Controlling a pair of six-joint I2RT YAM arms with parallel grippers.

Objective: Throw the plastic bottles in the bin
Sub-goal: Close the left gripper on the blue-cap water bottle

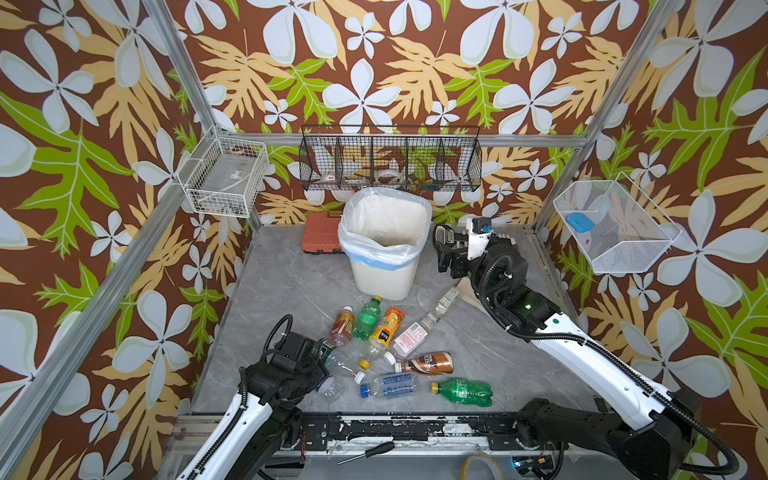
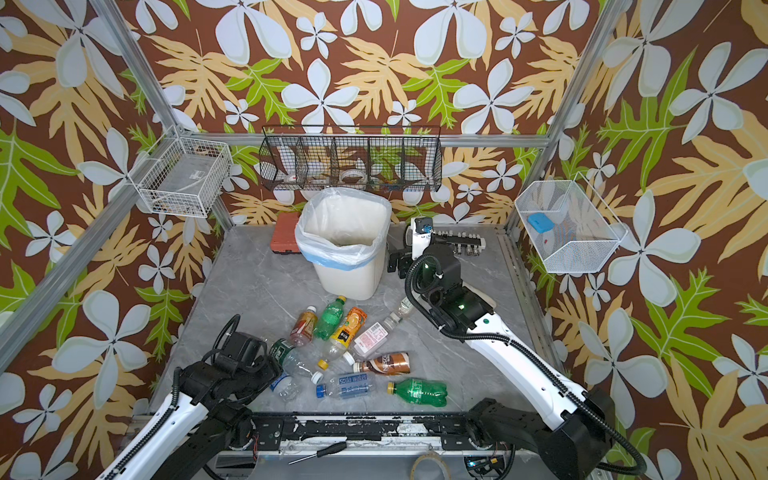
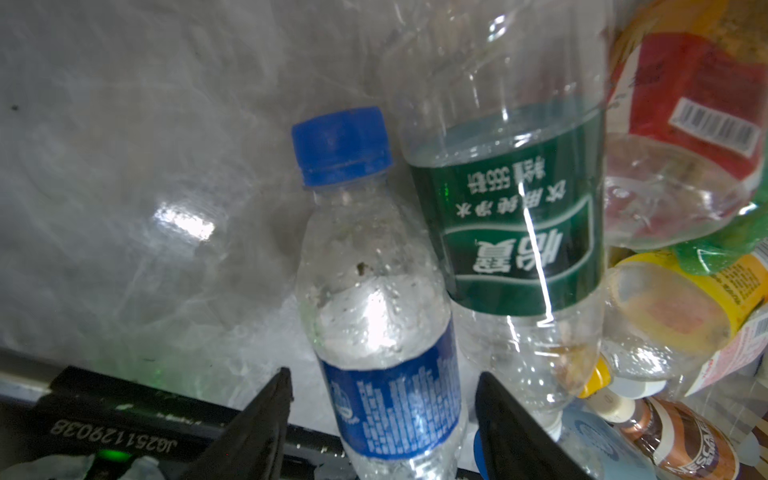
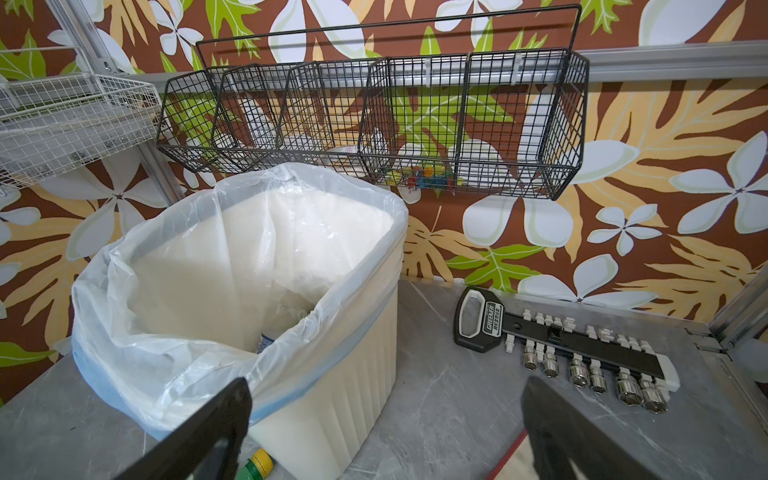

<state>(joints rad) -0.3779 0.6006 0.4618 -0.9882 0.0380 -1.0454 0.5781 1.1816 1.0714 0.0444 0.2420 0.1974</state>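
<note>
Clear plastic speckled with droplets makes up the blue-capped bottle [image 3: 374,316], which lies on the grey tabletop [image 1: 282,291] with a blue label round its body. Our left hand [image 3: 382,374] straddles it, jaws parted. A sliver of room shows between each finger and the label, so nothing is grasped. Close against it lies a green-labelled bottle [image 3: 511,216], also clear.

The other plastic bottles [image 1: 386,332] lie in a loose heap toward the front of the tabletop. Among them we see two green ones, an orange one, a brown coffee one and a pink-labelled one.

The bin [image 1: 384,278], white and ribbed with a translucent bag folded over its rim, stands upright behind the heap near the back wall. Our right hand [image 4: 386,386] hangs just beside the bin on its right, jaws spread wide and empty.

Bare tabletop lies open left of the bin and between bin and heap. An orange case [image 1: 322,235] sits behind the bin's left side and a socket rack [image 4: 582,353] at the back right. A black rail [image 1: 374,428] runs along the front edge, near the nearest bottles.
</note>
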